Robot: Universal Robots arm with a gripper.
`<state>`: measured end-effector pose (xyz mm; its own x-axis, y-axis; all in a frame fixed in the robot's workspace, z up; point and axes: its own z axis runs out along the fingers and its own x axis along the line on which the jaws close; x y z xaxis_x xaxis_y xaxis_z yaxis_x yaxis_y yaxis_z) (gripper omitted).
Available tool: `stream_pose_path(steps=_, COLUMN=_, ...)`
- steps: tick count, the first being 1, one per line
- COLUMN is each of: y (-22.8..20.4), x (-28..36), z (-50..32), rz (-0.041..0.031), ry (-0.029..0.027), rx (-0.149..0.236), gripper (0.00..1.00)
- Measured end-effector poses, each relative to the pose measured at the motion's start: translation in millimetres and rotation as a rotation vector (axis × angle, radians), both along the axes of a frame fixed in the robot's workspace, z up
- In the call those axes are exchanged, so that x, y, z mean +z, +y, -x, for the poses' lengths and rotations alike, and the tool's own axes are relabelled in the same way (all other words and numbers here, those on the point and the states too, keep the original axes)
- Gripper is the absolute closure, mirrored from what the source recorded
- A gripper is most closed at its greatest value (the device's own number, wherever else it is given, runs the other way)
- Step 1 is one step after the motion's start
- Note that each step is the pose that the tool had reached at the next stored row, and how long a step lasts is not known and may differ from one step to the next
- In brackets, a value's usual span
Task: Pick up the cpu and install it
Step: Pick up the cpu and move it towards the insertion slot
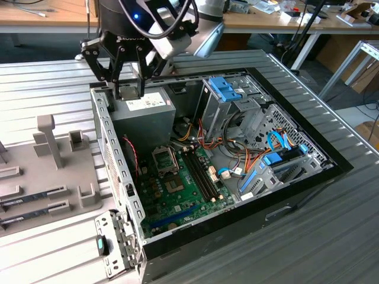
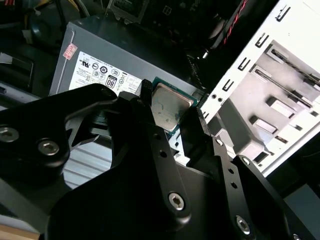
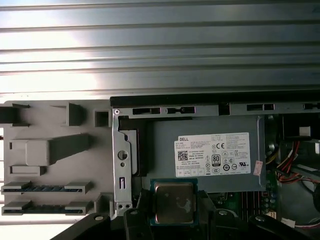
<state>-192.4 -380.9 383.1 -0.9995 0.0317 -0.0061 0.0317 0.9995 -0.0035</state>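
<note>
Gripper (image 2: pixel 172 107) pinching cpu (image 2: pixel 169 104) by two opposite edges, fingers (image 2: pixel 146 94) on green rim, silvery top bare; seen in both wrist views

Chip hangs over power supply (image 3: pixel 210 150), at far corner of open case (image 1: pixel 115 154) on exterior view's left; not touching it

Red-black cable (image 1: pixel 131 155) runs along case wall just below

Socket (image 1: pixel 166 158) on motherboard (image 1: pixel 177 192) lies apart, toward case middle; cover open or shut: cannot tell

Judgement: carry step; hold chip level, squeeze edges only, lightly; travel high enough to clear wall and cable; match chip orientation to socket
</note>
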Motion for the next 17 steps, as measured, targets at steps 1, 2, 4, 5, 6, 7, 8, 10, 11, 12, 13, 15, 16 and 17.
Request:
stream_pose_path(steps=1, y=0.0, x=0.0, z=-1.8, rz=0.0001, ry=0.0003, rx=0.0, gripper=0.53)
stream_pose_path(steps=2, y=0.0, x=0.0, z=-3.5, rz=0.0, ry=0.0005, rx=0.0, gripper=0.53)
stream_pose_path(steps=4, y=-0.1, x=-0.1, z=-9.7, rz=0.0, ry=0.0013, rx=0.0, gripper=0.53)
stream_pose_path(steps=5, y=-0.1, x=-0.1, z=-11.4, rz=0.0, ry=0.0016, rx=0.0, gripper=0.53)
stream_pose_path(steps=6, y=-0.1, x=-0.1, z=-13.2, rz=0.0, ry=0.0019, rx=0.0, gripper=0.53)
stream_pose_path(steps=7, y=-0.1, x=-0.2, z=-16.4, rz=0.0, ry=0.0023, rx=0.0, gripper=0.53)
stream_pose_path(steps=8, y=-0.1, x=-0.2, z=-19.6, rz=0.0, ry=0.0028, rx=0.0, gripper=0.53)
stream_pose_path(steps=10, y=-0.1, x=-0.2, z=-23.1, rz=0.0, ry=0.0033, rx=0.0, gripper=0.53)
stream_pose_path(steps=11, y=-0.1, x=-0.3, z=-25.7, rz=0.0, ry=0.0037, rx=0.0, gripper=0.53)
stream_pose_path(steps=12, y=-0.1, x=-0.3, z=-27.7, rz=-0.0001, ry=0.0039, rx=0.0, gripper=0.53)
stream_pose_path(steps=13, y=-0.1, x=-0.3, z=-29.4, rz=0.0, ry=0.0042, rx=0.0, gripper=0.53)
stream_pose_path(steps=15, y=-0.1, x=-0.4, z=-33.8, rz=0.0, ry=0.0049, rx=0.0, gripper=0.53)
stream_pose_path(steps=16, y=-0.1, x=-0.4, z=-37.0, rz=0.0, ry=0.0054, rx=0.0, gripper=0.53)
stream_pose_path(steps=17, y=-0.1, x=-0.5, z=-39.9, rz=0.0, ry=0.0058, rx=0.0, gripper=0.53)
